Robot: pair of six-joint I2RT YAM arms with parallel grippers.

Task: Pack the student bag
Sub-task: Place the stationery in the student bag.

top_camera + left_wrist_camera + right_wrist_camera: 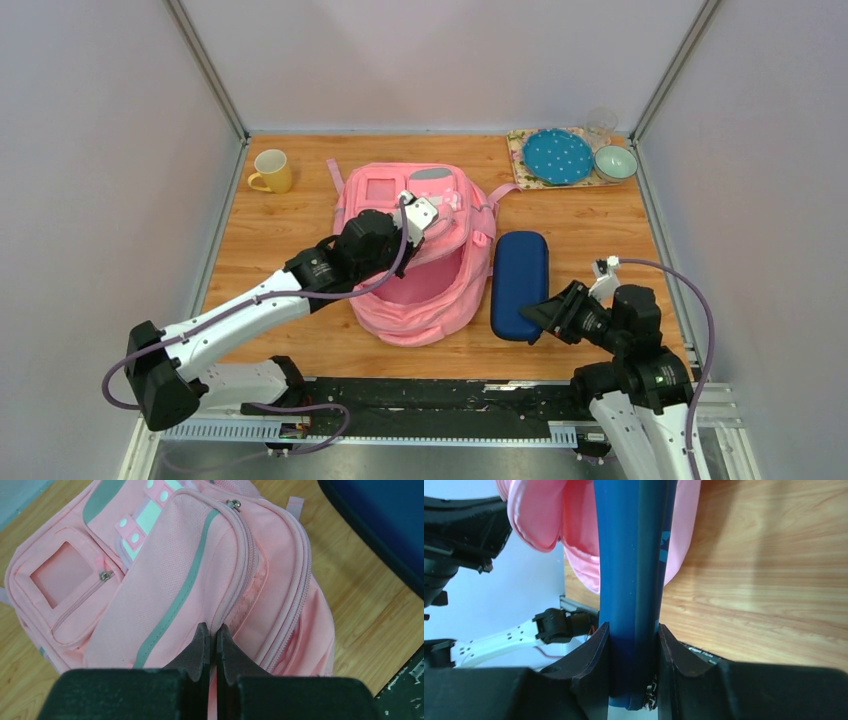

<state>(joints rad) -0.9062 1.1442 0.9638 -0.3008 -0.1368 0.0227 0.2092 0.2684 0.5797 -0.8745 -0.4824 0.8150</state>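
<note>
The bag (430,305) — a pink fabric backpack — lies on its back mid-table (260,250), top toward the near side. Its front faces up: a grey strip (175,600) runs down the front panel, beside a white-pink clasp patch (145,520) and a zipped window pocket (62,572). The main zip is undone — the front panel is raised, showing the pink interior (425,288) at the near end. Pink straps (503,192) splay out at the far end.

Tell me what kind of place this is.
Probably a robot lab test cell: plain white panels box in a wooden tabletop, left arm and right arm are bolted at its near edge, and staged props sit there: pink backpack, yellow mug, blue plate.
</note>
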